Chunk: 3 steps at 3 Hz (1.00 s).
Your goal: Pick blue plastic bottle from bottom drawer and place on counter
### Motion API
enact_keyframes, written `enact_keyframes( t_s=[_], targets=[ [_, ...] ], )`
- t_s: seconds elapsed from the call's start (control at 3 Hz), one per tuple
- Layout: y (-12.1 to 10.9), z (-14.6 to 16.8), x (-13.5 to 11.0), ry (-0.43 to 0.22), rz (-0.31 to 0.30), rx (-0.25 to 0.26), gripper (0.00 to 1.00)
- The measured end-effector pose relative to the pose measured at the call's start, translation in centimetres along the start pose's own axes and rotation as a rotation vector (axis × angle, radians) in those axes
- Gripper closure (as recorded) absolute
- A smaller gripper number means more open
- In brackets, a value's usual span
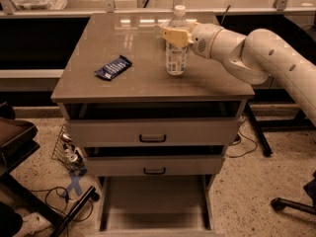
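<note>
Position of blue plastic bottle (176, 58): upright on the tabletop (143, 48), right of centre and toward the rear edge, white cap uppermost, base resting on the slab. Clear body, pale label band around the middle.

Pincer (174, 33): at the bottle's shoulder, just below the cap, reaching in from the right. Its pale yellow fingers (173, 34) are open around the bottle, one finger lying across the front of it. The white arm (256, 53) behind it extends off toward the right edge of the view, above the tabletop's right rear corner.

Blue snack wrapper (113, 67): flat on the tabletop, left of the bottle and well apart from it, lying at an angle.

Cabinet front: top drawer (153, 131) and middle drawer (154, 165) each carry a black handle and stand slightly ajar. Bottom drawer (153, 209) is pulled fully out, its plain flat floor exposed.

Surroundings: wire basket (67, 149) holding cans on the speckled floor left of the cabinet; chair base (291, 204) on the floor at the right.
</note>
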State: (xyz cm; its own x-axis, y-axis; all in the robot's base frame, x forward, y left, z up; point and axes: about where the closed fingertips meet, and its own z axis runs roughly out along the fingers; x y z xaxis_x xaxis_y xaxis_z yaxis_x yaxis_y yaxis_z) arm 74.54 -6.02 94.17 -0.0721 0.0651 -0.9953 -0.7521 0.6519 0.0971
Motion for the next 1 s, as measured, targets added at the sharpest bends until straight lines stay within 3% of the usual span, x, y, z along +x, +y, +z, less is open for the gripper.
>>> enact_keyframes(
  t_s=[0.33,0.67,1.0],
  targets=[
    [0.19,0.20,-0.01,0.000,0.000,-0.004,0.11],
    [0.37,0.38,-0.01,0.000,0.000,-0.007,0.00],
    [0.37,0.38,-0.01,0.000,0.000,-0.008,0.00]
  ],
)
